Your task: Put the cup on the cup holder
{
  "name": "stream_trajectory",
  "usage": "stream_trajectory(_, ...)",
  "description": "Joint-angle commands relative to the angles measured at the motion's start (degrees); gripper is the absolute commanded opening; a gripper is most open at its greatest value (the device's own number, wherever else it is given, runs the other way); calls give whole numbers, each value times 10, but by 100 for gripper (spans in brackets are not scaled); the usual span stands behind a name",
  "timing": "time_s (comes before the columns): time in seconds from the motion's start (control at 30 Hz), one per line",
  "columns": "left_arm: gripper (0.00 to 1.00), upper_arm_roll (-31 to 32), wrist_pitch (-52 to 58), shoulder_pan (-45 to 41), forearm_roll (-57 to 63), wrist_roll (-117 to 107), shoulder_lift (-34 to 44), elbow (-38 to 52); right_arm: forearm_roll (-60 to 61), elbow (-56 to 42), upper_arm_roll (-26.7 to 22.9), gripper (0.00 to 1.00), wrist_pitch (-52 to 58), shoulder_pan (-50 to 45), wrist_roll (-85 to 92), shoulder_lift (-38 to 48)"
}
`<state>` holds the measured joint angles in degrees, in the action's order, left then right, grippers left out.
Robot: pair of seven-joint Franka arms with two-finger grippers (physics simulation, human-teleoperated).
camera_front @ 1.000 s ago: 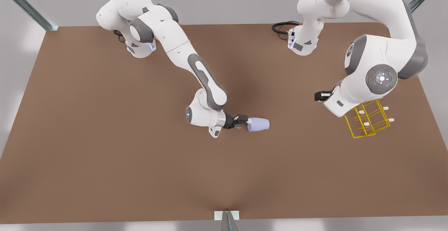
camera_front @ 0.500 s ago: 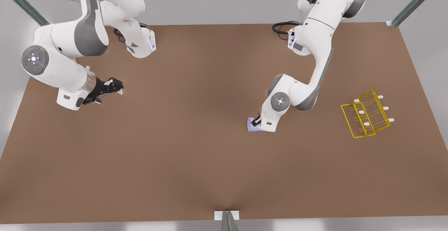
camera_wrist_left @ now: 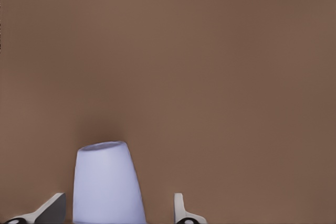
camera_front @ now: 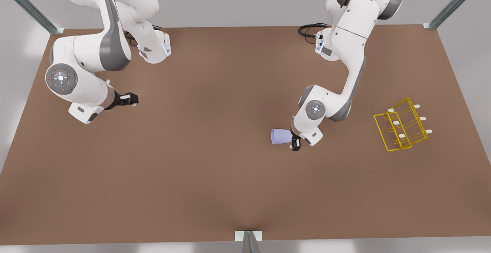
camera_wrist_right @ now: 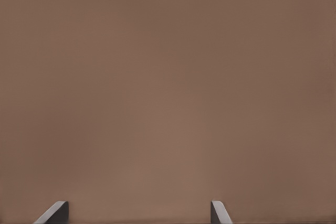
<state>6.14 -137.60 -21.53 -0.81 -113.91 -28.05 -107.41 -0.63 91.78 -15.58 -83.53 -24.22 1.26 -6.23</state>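
Near the middle of the brown counter point(camera_front: 215, 176), the cup point(camera_front: 280, 136) lies on its side, its wider rim toward the front view's left. It's plain pale lavender-blue with no print, logo or lettering on it. The left gripper point(camera_front: 295, 144) sits right at the cup's narrow end, on the arm at the front view's right. From the left wrist view the cup point(camera_wrist_left: 107, 182) is between the two fingertips point(camera_wrist_left: 51, 208), which stand spread, with a gap to the cup on one side, so it's open around the cup and not clamped.

Off toward the front view's right, the cup holder point(camera_front: 402, 125), a yellow wire rack with white-tipped pegs, rests on the counter well apart from the cup.

Over on the front view's left, the right gripper point(camera_front: 130, 99) waits above bare counter, fingers point(camera_wrist_right: 52, 212) wide apart and holding nothing. No readable writing turns up on the arms either.
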Motion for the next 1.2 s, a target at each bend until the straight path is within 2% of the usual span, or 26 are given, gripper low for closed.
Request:
stream_trajectory(0.0, 100, 0, -14, 1, -1, -280, -3, 1, 0, 0, -1, 100, 1, -2, -102, 0)
stream_trajectory(0.63, 100, 5, 13, -15, 0, -224, -27, -4, 2, 0, -1, 100, 0, -2, -99, -3)
stream_trajectory(0.77, 100, 11, 13, -23, 0, -156, -36, -4, 2, 1, -1, 100, 0, -2, -99, -3)
stream_trajectory(1.17, 100, 13, -57, -23, 1, -155, -68, -4, 2, 0, -1, 100, 1, -3, -99, -4)
